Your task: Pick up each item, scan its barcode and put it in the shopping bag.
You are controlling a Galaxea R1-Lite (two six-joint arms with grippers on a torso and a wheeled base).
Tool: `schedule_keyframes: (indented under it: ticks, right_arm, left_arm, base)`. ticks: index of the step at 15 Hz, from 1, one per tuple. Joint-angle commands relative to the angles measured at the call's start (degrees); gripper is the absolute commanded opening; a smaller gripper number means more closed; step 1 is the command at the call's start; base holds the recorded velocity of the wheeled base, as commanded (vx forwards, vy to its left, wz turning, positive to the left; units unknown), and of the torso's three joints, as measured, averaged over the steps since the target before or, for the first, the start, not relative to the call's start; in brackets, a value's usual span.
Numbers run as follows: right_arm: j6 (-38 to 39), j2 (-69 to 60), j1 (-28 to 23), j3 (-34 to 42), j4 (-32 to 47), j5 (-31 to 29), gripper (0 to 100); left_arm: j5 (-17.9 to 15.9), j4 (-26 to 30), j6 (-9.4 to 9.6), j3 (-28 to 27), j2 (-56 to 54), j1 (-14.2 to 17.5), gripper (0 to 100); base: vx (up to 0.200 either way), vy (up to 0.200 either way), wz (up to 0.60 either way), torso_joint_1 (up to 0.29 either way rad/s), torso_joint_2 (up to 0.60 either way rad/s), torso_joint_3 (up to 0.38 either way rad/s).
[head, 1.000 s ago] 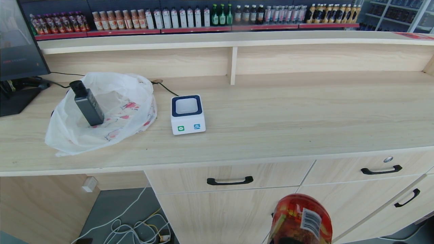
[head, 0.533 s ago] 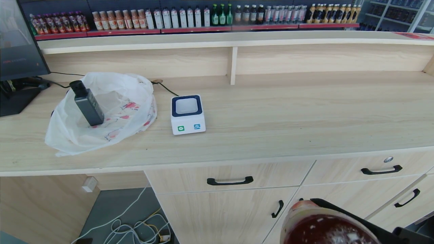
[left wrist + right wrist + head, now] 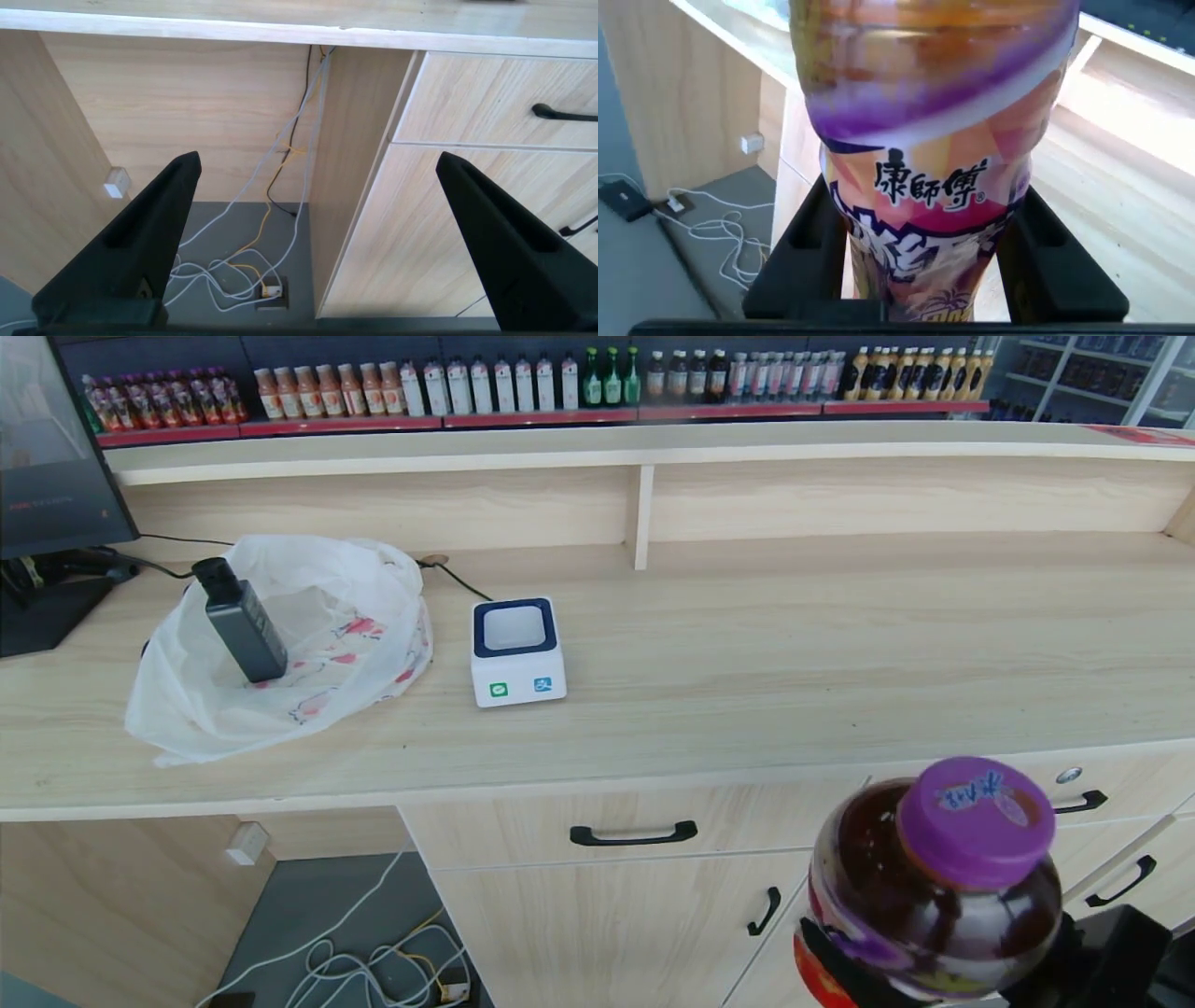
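A dark drink bottle (image 3: pixel 934 887) with a purple cap stands upright at the lower right of the head view, in front of the counter's drawers, above counter height. My right gripper (image 3: pixel 924 252) is shut on the bottle (image 3: pixel 934 140), its black fingers (image 3: pixel 808 247) clamping both sides of the label. The white scanner box (image 3: pixel 516 651) with a blue-rimmed window sits mid-counter. Left of it lies the white shopping bag (image 3: pixel 308 653), with a dark grey bottle (image 3: pixel 241 619) leaning inside. My left gripper (image 3: pixel 313 233) is open and holds nothing, at about counter height, facing the cabinet side.
The wooden counter (image 3: pixel 794 653) has a raised back shelf. A black monitor (image 3: pixel 51 476) stands at its far left. A cable (image 3: pixel 457 581) runs from the scanner to the back. Drawers with black handles (image 3: pixel 633 835) are below. Loose cables (image 3: pixel 355 961) lie on the floor.
The bottle in my right gripper has been turned: a second ago its barcode side showed low in view, then its base, and now it stands upright, cap on top.
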Motion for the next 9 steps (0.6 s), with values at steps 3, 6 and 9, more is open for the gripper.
schedule_keyframes:
  ticks: [3,6,9]
  right_arm:
    - [9.2,0.9,-9.4,-5.4,5.7,-0.2,0]
    - [16.1,3.9,-15.9,-13.7,7.3,0.5,0]
    - [21.3,7.3,-20.1,-19.7,10.8,2.7,0]
  left_arm:
    - [0.0,0.0,0.0,0.0,0.0,0.0,100]
    - [0.0,0.0,0.0,0.0,0.0,0.0,100]
    - [0.0,0.0,0.0,0.0,0.0,0.0,100]
  base:
    - [0.0,0.0,0.0,0.0,0.0,0.0]
    - [0.0,0.0,0.0,0.0,0.0,0.0]
    - [0.0,0.0,0.0,0.0,0.0,0.0]
